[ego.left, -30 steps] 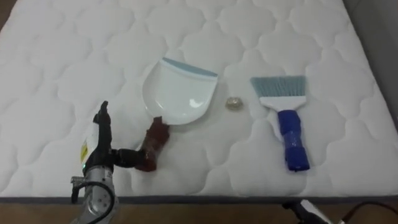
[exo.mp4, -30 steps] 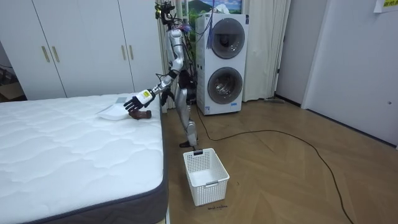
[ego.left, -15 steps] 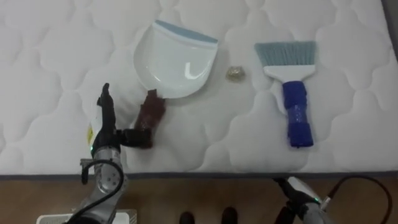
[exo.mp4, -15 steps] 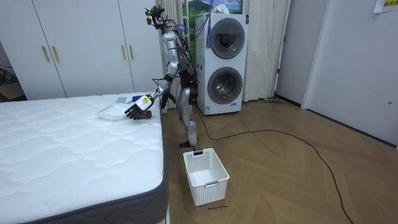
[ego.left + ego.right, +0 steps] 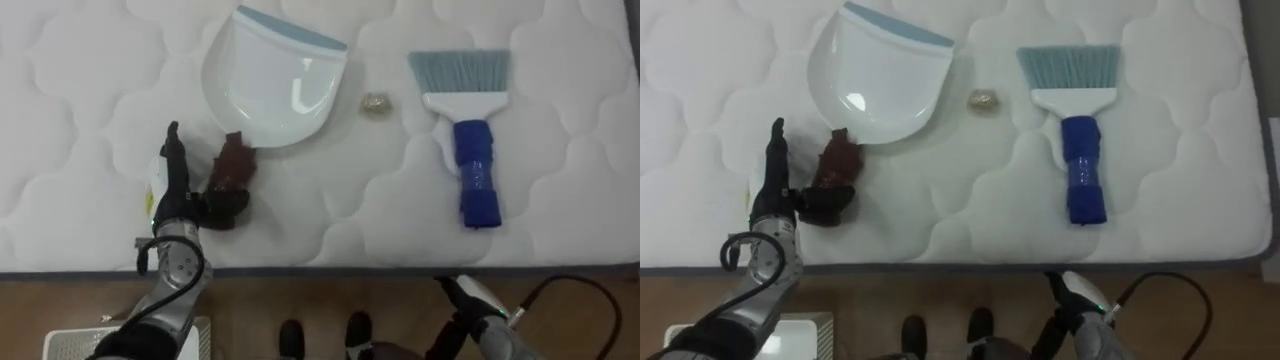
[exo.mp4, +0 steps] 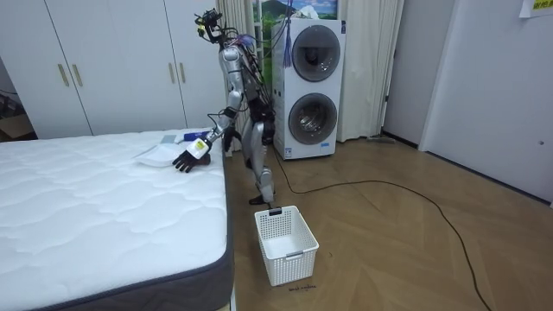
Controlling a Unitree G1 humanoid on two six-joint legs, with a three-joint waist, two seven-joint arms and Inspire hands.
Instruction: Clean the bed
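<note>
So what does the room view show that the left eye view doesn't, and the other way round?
Room view: the whole robot standing at the bed's side, wardrobe doors and stacked washing machines. Left eye view: a small crumpled scrap between white dustpan and blue-handled brush. Both: the mattress, that dustpan and the open left hand at its dark red handle.

The bed (image 5: pixel 80 60) is a white quilted mattress. Near its front edge lies a white dustpan (image 5: pixel 270 80), its dark handle pointing towards that edge. To its right lies a brush (image 5: pixel 470 150) with a blue handle and pale bristles facing away. A small crumpled scrap (image 5: pixel 375 104) lies between them, touching neither.
</note>
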